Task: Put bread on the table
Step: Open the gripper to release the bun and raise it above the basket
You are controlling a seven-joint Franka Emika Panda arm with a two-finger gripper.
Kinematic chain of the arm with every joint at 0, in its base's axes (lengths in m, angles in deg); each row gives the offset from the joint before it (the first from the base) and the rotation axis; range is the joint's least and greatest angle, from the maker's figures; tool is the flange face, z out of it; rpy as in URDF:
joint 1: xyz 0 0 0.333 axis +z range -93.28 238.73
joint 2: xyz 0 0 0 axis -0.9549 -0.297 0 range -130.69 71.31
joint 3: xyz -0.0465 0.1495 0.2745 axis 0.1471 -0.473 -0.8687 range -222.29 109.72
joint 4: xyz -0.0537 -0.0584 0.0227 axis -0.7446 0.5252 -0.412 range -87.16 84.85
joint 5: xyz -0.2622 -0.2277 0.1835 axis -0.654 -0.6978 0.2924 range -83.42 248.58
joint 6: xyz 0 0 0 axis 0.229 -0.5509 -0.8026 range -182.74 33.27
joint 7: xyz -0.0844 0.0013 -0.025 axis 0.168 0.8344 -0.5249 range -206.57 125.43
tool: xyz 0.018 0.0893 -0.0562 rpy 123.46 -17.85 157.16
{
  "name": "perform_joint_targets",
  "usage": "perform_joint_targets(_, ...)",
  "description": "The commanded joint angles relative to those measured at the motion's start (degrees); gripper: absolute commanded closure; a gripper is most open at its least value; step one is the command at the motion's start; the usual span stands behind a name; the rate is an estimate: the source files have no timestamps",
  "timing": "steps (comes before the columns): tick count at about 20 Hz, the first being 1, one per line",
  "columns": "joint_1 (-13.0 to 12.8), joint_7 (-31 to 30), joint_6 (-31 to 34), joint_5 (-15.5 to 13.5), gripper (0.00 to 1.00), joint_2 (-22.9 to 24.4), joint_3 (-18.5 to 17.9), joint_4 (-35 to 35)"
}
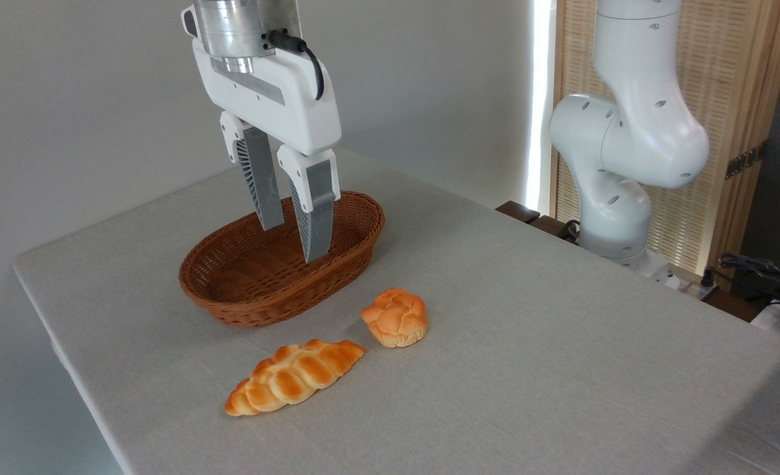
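The bread (395, 316), a small round orange bun with a lumpy top, sits on the grey table (561, 369). From the bun, a long braided loaf (294, 377) lies at about 8 o'clock, just beside it. A brown wicker basket (357, 232) is at about 10 o'clock from the bun, near it. The claw (293, 244) hangs over the basket with its two fingers (316, 218) apart, holding nothing. The white arm base (621, 198) stands at 2 o'clock, well apart.
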Motion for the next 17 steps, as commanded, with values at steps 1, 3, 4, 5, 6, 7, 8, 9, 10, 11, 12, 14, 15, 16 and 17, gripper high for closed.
perform_joint_targets(1, 0.28, -0.24, 2.21, -0.77, 0.0, -0.49, -0.16, 1.72)
perform_joint_targets(3, 0.28, -0.41, 2.21, -0.77, 0.0, -0.49, -0.07, 1.72)
perform_joint_targets(4, 0.19, -0.5, 2.39, -0.77, 0.0, -0.41, -0.07, 1.37)
perform_joint_targets(5, 0.19, -0.42, 3.08, -0.77, 0.0, -0.23, -0.07, 1.2)
perform_joint_targets(6, 0.19, -0.33, 3.27, -0.77, 0.0, 0.03, -0.25, 1.02)
perform_joint_targets(7, 0.19, -0.33, 3.27, -0.77, 0.0, 0.47, -0.42, 0.67)
perform_joint_targets(8, 0.11, -0.33, 3.18, -0.77, 0.0, 0.74, -0.42, 0.4)
perform_joint_targets(9, 0.1, -0.33, 3.09, -0.77, 0.0, 0.91, -0.42, 0.05)
perform_joint_targets(10, 0.02, -0.33, 3.09, -0.77, 0.0, 1.0, -0.42, -0.04)
perform_joint_targets(11, 0.02, -0.24, 3.09, -0.77, 0.0, 1.35, -0.42, -0.39)
perform_joint_targets(12, 0.02, -0.07, 2.74, -0.77, 0.0, 1.79, -0.51, -1.17)
perform_joint_targets(14, 0.02, 0.11, 2.39, -0.77, 0.0, 2.67, -0.6, -2.14)
perform_joint_targets(15, 0.02, 0.11, 2.39, -0.77, 0.0, 2.67, -0.51, -2.23)
perform_joint_targets(16, -0.07, 0.11, 2.39, -0.77, 0.0, 2.67, -0.51, -2.15)
perform_joint_targets(17, -0.07, 0.11, 2.48, -0.77, 0.0, 2.58, -0.51, -2.15)
